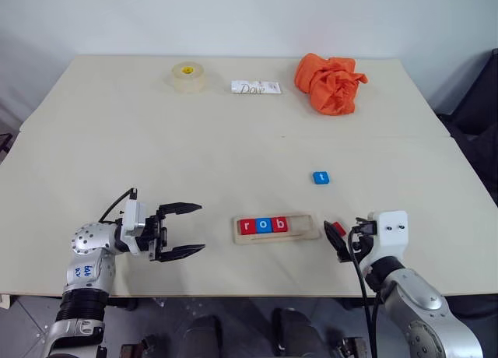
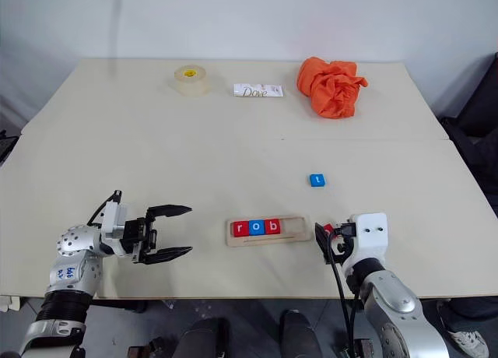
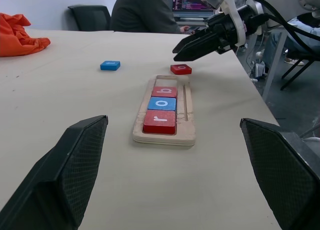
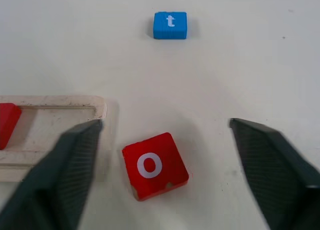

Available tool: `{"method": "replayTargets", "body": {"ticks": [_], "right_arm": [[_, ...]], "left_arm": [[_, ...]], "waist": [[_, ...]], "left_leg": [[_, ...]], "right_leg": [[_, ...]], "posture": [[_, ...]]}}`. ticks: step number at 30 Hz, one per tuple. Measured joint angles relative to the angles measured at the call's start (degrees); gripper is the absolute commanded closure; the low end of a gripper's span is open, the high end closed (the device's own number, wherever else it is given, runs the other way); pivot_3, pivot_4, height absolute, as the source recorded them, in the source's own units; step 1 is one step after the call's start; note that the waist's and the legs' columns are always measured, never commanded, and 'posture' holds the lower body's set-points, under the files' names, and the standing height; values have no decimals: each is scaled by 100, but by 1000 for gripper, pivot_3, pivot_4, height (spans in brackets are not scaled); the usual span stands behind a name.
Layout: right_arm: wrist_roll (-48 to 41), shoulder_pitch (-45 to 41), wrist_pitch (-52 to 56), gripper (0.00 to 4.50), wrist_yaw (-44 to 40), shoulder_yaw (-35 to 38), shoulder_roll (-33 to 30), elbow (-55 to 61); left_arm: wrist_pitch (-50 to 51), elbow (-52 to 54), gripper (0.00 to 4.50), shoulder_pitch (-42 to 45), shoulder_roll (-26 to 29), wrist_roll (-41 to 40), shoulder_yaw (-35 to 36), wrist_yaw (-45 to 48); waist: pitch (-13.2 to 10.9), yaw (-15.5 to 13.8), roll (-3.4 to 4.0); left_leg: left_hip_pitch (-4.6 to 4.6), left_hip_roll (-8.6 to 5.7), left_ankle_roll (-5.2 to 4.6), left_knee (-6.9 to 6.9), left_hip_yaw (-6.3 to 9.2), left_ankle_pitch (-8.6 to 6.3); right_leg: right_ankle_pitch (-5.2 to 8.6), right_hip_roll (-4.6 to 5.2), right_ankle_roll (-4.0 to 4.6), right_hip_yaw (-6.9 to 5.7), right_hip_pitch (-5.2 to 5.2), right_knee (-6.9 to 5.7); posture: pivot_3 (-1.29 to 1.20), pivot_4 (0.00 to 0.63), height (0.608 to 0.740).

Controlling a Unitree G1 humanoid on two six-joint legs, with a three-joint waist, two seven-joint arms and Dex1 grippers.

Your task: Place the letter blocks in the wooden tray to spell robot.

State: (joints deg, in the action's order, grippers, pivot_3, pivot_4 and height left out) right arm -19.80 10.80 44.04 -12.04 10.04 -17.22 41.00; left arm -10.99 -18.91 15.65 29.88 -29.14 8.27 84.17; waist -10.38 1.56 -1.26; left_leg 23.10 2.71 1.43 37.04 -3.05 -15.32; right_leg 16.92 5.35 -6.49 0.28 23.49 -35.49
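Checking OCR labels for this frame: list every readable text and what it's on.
"r" on the red block at the wooden tray's end.
"o" on the blue block next to it.
"b" on the red block third in the tray.
"o" on the loose red block lying on the table beside the tray.
"t" on the loose blue block farther out.
"Dove" on the white packet.
Yellow mark on the tape roll: unreadable.
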Motion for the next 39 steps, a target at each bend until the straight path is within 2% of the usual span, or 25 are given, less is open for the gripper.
{"method": "replayTargets", "body": {"ticks": [3,5,10,16,22,28,33,36,39], "right_arm": [[-70,-23,-142,16,-456,100,-419,-111],[-177,-82,-239,16,-932,101,-915,-210],[-217,-369,-947,16,-2742,86,-2596,-913],[-136,-1159,-2201,16,-4664,-308,-3578,-2344],[449,-2423,-3733,16,-6214,-1258,-3754,-4153],[909,-3464,-4728,16,-6900,-1874,-3379,-5627],[1063,-3973,-5308,16,-7312,-2131,-3201,-6432],[1097,-4239,-5564,581,-7488,-2252,-3122,-6847],[1108,-4438,-5761,1541,-7554,-2321,-3050,-7200]], "left_arm": [[-1,1,0,-1,-19,0,0,-16],[-4,10,0,-1,-46,0,-3,-28],[-23,57,0,-48,-92,0,-16,-90],[-55,175,0,-119,-183,0,-24,-212],[-82,347,0,-326,-228,5,-23,-374],[-84,630,0,-601,-239,3,-4,-592],[-83,823,0,-790,-234,0,29,-749],[-84,945,0,-886,-231,0,50,-861],[-87,978,0,-957,-230,0,77,-932]], "waist": [[0,-3,0],[0,4,0],[-1,-5,-1],[-5,-2,-8],[-10,13,-11],[-12,2,-9],[-13,4,-8],[-13,5,-8],[-12,7,-9]], "left_leg": [[0,0,0,-1,1,0],[0,0,0,0,-2,0],[0,0,-2,3,-1,0],[0,1,-2,4,-1,0],[-1,2,-1,10,-7,0],[-1,2,0,10,-7,0],[-3,2,1,12,-8,0],[-10,2,1,12,-8,0],[-18,1,2,12,-8,1]], "right_leg": [[-1,-2,-3,0,0,0],[-2,-3,-4,2,0,0],[-4,-6,-9,1,-3,5],[-10,-10,-21,1,-3,7],[-13,-10,-24,5,-2,5],[-13,-7,-24,4,-1,1],[-13,-4,-23,4,-2,-1],[-13,0,-22,4,-8,-2],[-15,5,-20,4,-14,-3]], "posture": [[0,150,740],[0,150,740],[0,150,740],[0,150,740],[0,150,740],[0,150,740],[0,150,740],[0,150,740],[0,150,740]]}}
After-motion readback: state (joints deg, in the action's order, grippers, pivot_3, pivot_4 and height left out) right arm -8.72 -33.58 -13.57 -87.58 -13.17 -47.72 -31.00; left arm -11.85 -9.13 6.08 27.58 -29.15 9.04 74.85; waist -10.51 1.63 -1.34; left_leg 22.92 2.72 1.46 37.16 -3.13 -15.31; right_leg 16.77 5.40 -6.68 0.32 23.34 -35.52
